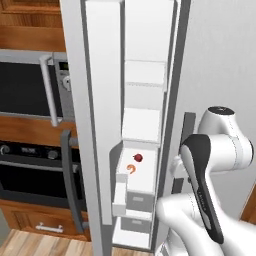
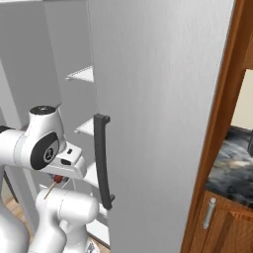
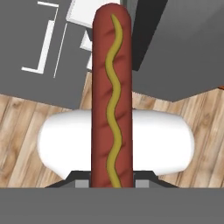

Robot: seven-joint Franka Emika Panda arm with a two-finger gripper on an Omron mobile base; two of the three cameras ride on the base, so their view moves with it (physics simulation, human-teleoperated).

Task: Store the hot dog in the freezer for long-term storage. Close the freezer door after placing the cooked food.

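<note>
Left base view: the freezer door (image 1: 82, 125) stands open, showing the freezer (image 1: 142, 125) with white shelves, one holding small red and orange bits (image 1: 134, 164). Hand view: the gripper (image 3: 111, 183) pinches the hot dog (image 3: 111, 96), mustard-striped, above wooden floor (image 3: 26, 131)

We count one hot dog (image 3: 111, 96), reddish-brown with a single yellow wavy stripe along it. One freezer (image 1: 142, 125) stands open, with one freezer door (image 1: 80, 125) swung out to the left. On a low shelf inside we count two small food bits: one dark red round piece (image 1: 138, 158) and one orange curved piece (image 1: 131, 169). Below that shelf, two grey drawers (image 1: 140, 201). Far left: one microwave (image 1: 30, 87), one oven (image 1: 35, 172). We count one plain right door (image 2: 158, 99) carrying one dark bar handle (image 2: 102, 160).
</note>
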